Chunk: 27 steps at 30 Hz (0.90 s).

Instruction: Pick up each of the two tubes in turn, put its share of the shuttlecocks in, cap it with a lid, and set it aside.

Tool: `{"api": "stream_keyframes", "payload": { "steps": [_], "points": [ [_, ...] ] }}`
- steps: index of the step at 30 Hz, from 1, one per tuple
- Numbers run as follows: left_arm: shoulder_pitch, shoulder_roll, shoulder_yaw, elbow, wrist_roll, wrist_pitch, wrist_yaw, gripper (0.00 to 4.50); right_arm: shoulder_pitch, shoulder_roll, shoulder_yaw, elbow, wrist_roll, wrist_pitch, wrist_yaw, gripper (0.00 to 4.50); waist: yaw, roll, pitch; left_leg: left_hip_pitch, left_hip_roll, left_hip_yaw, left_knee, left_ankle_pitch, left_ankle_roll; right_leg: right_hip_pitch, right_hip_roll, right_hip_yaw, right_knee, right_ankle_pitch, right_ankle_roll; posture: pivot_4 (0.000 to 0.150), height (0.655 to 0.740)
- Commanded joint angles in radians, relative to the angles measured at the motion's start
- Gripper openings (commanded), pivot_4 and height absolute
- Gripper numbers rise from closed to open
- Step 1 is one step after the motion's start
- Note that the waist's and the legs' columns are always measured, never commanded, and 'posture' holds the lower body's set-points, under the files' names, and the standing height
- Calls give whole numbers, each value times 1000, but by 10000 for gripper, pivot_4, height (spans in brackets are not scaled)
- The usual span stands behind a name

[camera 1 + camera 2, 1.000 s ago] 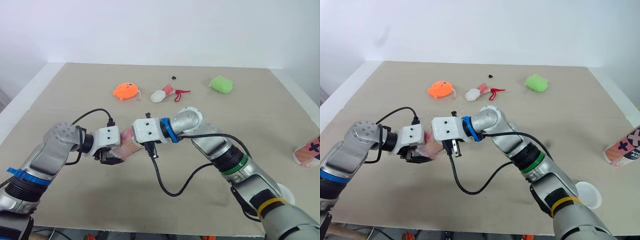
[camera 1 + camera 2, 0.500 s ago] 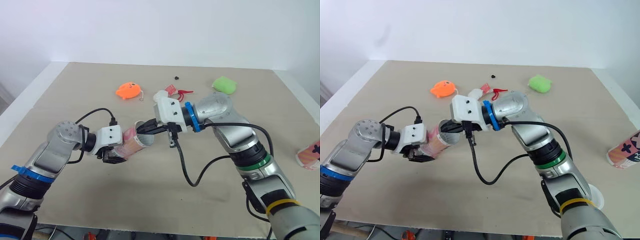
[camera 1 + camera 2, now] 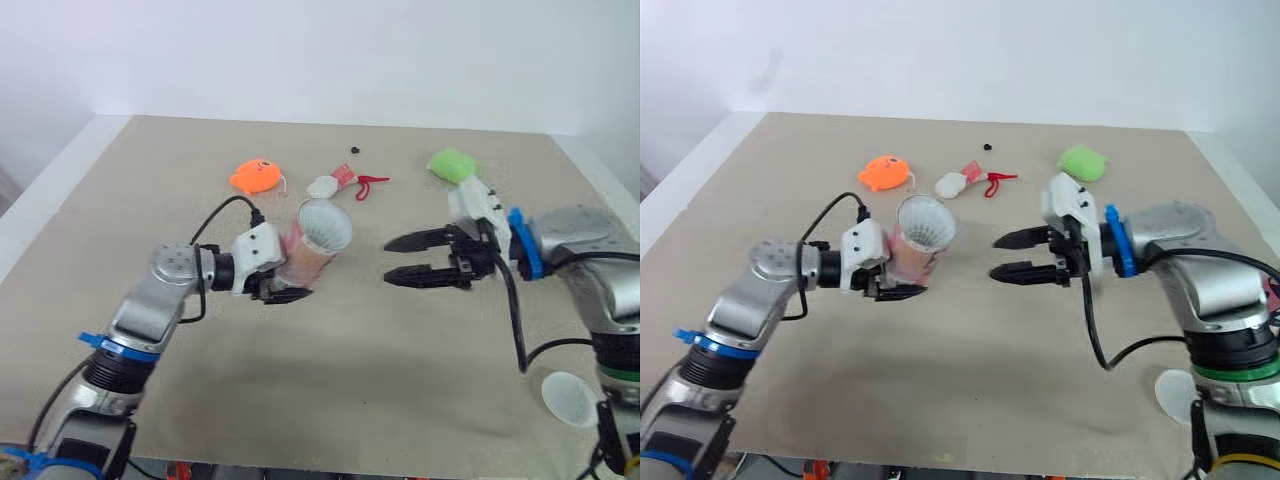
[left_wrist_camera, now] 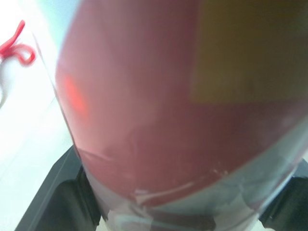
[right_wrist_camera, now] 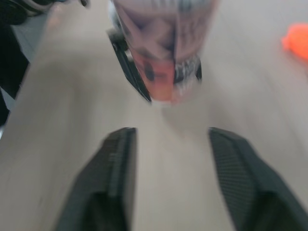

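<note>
My left gripper (image 3: 288, 280) is shut on the lower part of a pink tube (image 3: 305, 250), which it holds just above the table, tilted, with the open mouth (image 3: 325, 226) up and toward the right. The inside of the mouth looks white. In the left wrist view the tube (image 4: 159, 106) stands between the black fingers (image 4: 53, 192). My right gripper (image 3: 390, 260) hovers to the right of the tube, open, nothing between its fingers, pointing at it. The right wrist view has the open fingers (image 5: 115, 178) facing the tube (image 5: 163, 53). A white lid (image 3: 570, 397) lies at the front right.
At the back of the table lie an orange fish-shaped toy (image 3: 254, 177), a small white and red object (image 3: 325, 185) with a red loop (image 3: 368, 183), a green lump (image 3: 453, 163) and a tiny black piece (image 3: 355, 150).
My right gripper has drawn back from the tube's mouth to the right and opened. The left arm has swung the tube rightward and tipped it more upright. The camera has shifted too.
</note>
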<state>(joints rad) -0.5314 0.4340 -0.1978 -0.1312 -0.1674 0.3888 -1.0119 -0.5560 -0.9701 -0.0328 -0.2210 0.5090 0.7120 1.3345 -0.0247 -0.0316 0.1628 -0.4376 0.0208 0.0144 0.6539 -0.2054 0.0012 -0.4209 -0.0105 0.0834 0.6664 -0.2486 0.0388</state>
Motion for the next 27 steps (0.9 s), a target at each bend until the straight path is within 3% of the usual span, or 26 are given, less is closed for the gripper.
{"api": "stream_keyframes", "payload": {
  "steps": [1, 2, 9, 17, 27],
  "points": [
    [49, -143, -16, 5, -18, -96, 126, 34600, 116, -138, -122, 48, -33, -35, 42, 41121, 2, 2, -1, 0, 0, 0, 0, 0, 0, 0, 0, 0, 0, 0, 0, 1500, 7400],
    [67, -190, -26, 20, -12, -125, 162, 34600, 162, -175, -148, 69, -44, -46, 51, 44565, 10, 3, -1, 0, -1, 0, 0, 0, 0, 1, 0, 0, -1, 0, 1, 1500, 7400],
    [155, -334, -78, 166, 65, -299, 309, 34600, 431, -357, -238, 217, -161, -166, 104, 44565, 0, 3, -1, 11, -7, 0, 1, 0, 0, 13, -7, 2, -2, -2, 8, 1500, 7400],
    [177, -343, -126, 302, 129, -410, 342, 34600, 595, -417, -216, 328, -274, -281, 109, 44565, 0, 4, -1, 15, -8, 3, 1, 2, 3, 16, -6, 3, -2, -2, 13, 1500, 7400],
    [186, -333, -136, 316, 139, -430, 336, 34600, 602, -408, -142, 419, -358, -351, 69, 44565, 1, 6, -2, 15, -9, 6, 1, 2, 3, 16, -6, 11, -2, -2, 18, 1500, 7400]
  ]
}}
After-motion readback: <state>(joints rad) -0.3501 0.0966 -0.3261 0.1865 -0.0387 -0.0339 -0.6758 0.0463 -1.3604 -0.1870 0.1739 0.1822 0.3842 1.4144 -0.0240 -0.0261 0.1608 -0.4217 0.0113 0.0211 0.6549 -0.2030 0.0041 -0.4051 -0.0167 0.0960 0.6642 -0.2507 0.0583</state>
